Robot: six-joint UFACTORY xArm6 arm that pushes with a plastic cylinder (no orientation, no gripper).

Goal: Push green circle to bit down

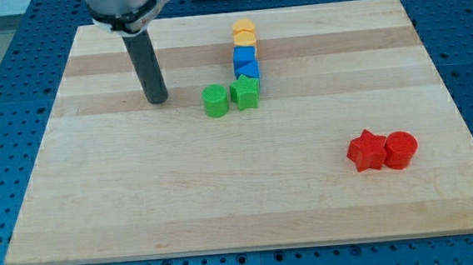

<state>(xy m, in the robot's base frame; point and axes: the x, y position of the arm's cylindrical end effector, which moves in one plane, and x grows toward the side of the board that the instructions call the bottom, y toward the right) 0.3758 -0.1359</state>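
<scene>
The green circle [214, 101] sits on the wooden board, left of centre in the upper half. A green star [246, 91] touches it on its right. My tip [158, 99] rests on the board to the left of the green circle, a short gap away, not touching it. The rod rises up to the arm's mount at the view's top.
A column of blocks runs up from the green star: two blue blocks [247, 62], then yellow and orange blocks [244, 32]. A red star [367, 150] and a red circle [401, 149] sit together at the view's lower right. The board's edge [253, 247] runs along the bottom.
</scene>
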